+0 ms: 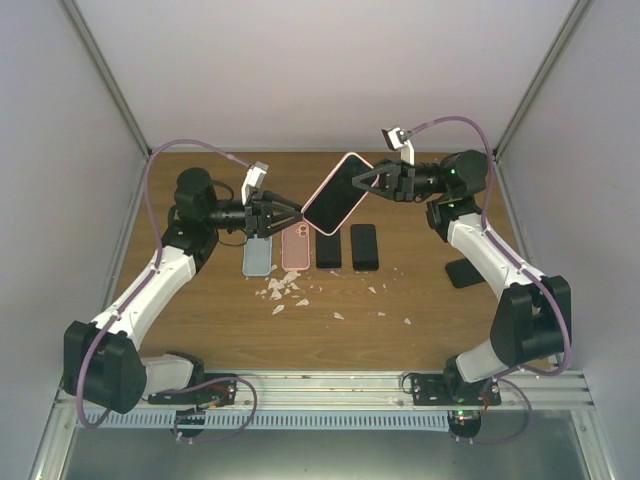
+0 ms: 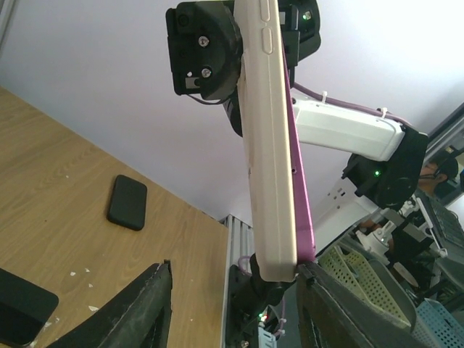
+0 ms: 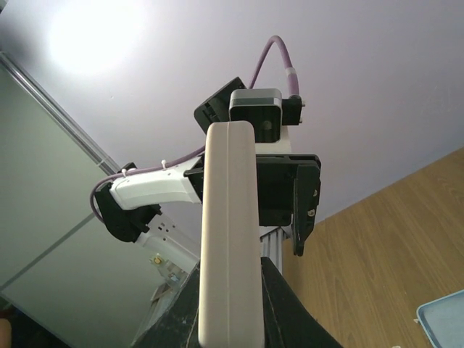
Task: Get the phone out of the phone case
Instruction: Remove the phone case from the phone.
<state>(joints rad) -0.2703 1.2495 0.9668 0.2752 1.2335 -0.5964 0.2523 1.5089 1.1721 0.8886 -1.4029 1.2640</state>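
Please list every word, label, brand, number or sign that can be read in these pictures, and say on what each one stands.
None can be read in any view.
On the cased phone: dark screen and plain side, no print shown.
On the blue case and pink case lying on the table: plain, no print shown.
In the background clutter: too blurred to tell.

Aloft between the two sets of jaws: pink rectangular phone case with phone (image 1: 337, 193), one end clamped inside right gripper (image 1: 364, 180), other end within spread left gripper (image 1: 292, 216). Beneath the jaws, on brown wooden table (image 1: 200, 330), in a row: pale-blue flat case (image 1: 257, 257), pink flat case (image 1: 295, 247), black slab phone (image 1: 328, 249), second black slab phone (image 1: 364, 247).
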